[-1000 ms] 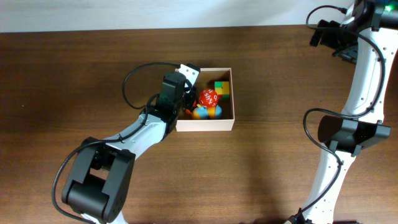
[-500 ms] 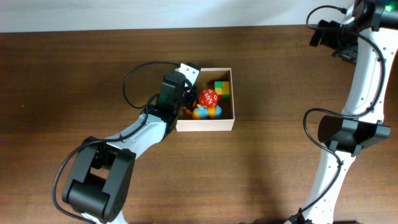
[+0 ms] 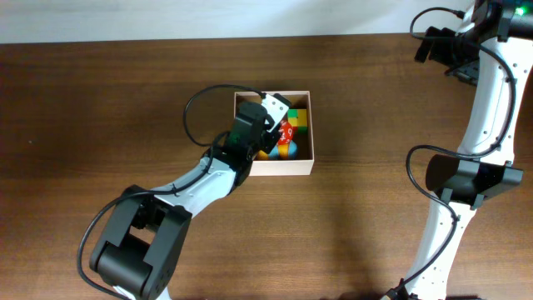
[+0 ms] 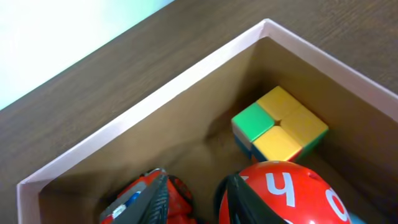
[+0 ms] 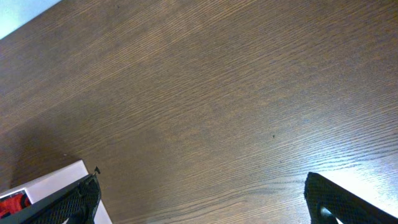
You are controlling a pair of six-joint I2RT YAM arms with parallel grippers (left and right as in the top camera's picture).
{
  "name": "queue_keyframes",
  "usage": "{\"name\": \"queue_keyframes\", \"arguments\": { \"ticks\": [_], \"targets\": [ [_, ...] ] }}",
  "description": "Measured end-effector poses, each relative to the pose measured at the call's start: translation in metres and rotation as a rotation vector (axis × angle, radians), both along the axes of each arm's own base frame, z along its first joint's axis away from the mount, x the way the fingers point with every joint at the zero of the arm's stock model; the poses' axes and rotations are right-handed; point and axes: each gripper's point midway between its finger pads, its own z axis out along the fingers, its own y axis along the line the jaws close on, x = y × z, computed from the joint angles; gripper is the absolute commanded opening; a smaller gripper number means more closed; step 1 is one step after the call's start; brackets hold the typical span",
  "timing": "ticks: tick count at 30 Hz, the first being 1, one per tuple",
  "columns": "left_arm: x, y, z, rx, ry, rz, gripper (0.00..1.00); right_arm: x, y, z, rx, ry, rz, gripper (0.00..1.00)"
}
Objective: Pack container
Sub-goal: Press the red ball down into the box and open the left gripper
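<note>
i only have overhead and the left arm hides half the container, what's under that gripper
Observer: In the left wrist view, a red toy with a blue and white patch shows right behind one finger of the left gripper, inside the container. I cannot tell whether it is gripped.
Operator: that red ball next to it, any markings
Observer: Yes, the red ball carries white figures that read like a 4 and a 0.
Operator: and the right gripper, i can't make it out
Observer: Its wrist view shows the right gripper with jaws wide apart and only bare table between them.
</note>
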Motion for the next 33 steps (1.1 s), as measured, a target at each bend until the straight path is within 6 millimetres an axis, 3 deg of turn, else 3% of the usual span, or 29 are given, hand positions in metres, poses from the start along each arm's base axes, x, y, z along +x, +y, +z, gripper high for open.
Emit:
{"name": "queue_keyframes", "arguments": {
  "ticks": [14,21,26,33],
  "targets": [
    [-0.013,-0.026,0.003,-0.001,-0.009,-0.059,0.33,0.0,0.0,0.0,0.0,0.0,0.0,0.99],
    [-0.01,-0.054,0.031,-0.035,-0.066,-0.101,0.31,0.0,0.0,0.0,0.0,0.0,0.0,0.99],
    [-0.002,-0.062,0.055,-0.062,-0.109,-0.104,0.31,0.0,0.0,0.0,0.0,0.0,0.0,0.99],
    [0.001,-0.063,0.061,-0.061,-0.112,-0.1,0.28,0.0,0.0,0.0,0.0,0.0,0.0,0.98]
  ]
}}
